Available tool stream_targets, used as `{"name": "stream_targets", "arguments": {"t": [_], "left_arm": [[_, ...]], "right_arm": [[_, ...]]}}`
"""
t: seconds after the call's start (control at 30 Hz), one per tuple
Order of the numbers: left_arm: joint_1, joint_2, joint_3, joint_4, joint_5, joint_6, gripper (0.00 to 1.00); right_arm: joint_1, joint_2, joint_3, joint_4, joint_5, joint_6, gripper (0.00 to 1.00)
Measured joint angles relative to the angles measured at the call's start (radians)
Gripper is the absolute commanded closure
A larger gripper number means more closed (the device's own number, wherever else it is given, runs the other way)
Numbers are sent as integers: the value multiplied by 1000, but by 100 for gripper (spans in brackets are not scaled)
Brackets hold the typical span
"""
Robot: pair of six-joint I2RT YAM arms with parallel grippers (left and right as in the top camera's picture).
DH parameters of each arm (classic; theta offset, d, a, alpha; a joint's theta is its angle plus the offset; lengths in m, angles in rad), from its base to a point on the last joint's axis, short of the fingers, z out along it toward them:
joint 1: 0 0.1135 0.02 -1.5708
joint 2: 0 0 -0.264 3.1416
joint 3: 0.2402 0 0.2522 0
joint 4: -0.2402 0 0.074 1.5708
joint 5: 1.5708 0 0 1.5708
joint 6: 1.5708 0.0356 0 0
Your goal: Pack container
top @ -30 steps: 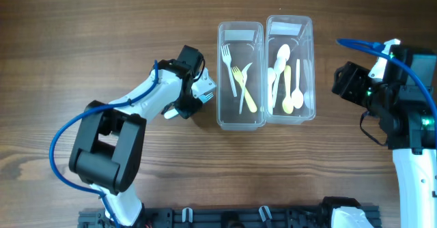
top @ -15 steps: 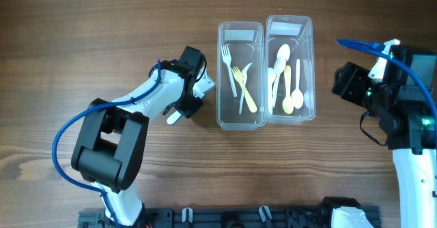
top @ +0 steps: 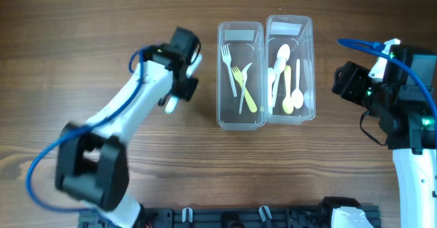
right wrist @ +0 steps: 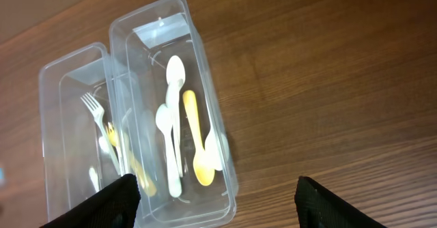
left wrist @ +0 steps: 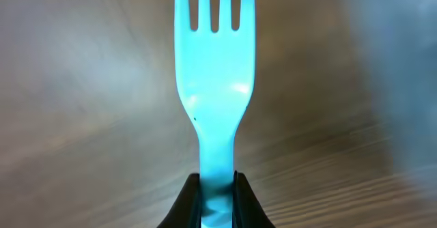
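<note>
My left gripper (left wrist: pixel 217 187) is shut on the handle of a light blue plastic fork (left wrist: pixel 215 84), tines pointing away over blurred wood. In the overhead view the left gripper (top: pixel 179 84) is just left of the two clear containers, and the fork's two ends stick out from under it. The left container (top: pixel 220 78) holds white and yellow forks (top: pixel 240 84). The right container (top: pixel 313 71) holds white and yellow spoons (top: pixel 287 78). My right gripper (right wrist: pixel 218 201) is open and empty, raised to the right of the containers (right wrist: pixel 212 98). It also shows in the overhead view (top: pixel 345 81).
The wooden table (top: pixel 102 23) carries only the two containers, which stand side by side at the middle back. The right arm's base (top: pixel 410 119) stands at the near edge, right of the middle.
My left arm has swung up and slightly left with the blue fork, away from the left container's near corner. The right arm has not moved.
</note>
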Motion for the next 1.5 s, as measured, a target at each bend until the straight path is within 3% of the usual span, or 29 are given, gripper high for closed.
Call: {"name": "stream_targets", "arguments": {"t": [0.23, 0.43, 0.47, 0.53, 0.57, 0.63, 0.73, 0.97, 1.17, 1.37, 1.5], "left_arm": [[-97, -160, 50, 168, 160, -189, 96], [-181, -118, 51, 304, 209, -325, 96], [-188, -101, 51, 331, 212, -341, 92], [-200, -55, 51, 371, 222, -375, 68], [-206, -24, 51, 383, 230, -389, 62], [-213, 29, 51, 389, 241, -412, 60], [-218, 77, 48, 388, 251, -435, 60], [-193, 2, 68, 356, 262, -442, 58], [-100, -241, 97, 244, 232, -442, 62], [29, -496, 102, 72, 144, -421, 72], [53, -719, 102, -22, 37, -392, 78]], "right_arm": [[0, 0, 0, 0, 0, 0, 27], [0, 0, 0, 0, 0, 0, 27], [0, 0, 0, 0, 0, 0, 27], [0, 0, 0, 0, 0, 0, 27], [0, 0, 0, 0, 0, 0, 27], [0, 0, 0, 0, 0, 0, 27], [0, 0, 0, 1, 0, 0, 17], [0, 1, 0, 47, -7, 3, 19], [0, 32, 0, 63, -14, 14, 33], [0, 6, -1, 131, -45, -44, 24], [0, -163, -1, 173, -53, -87, 19]]}}
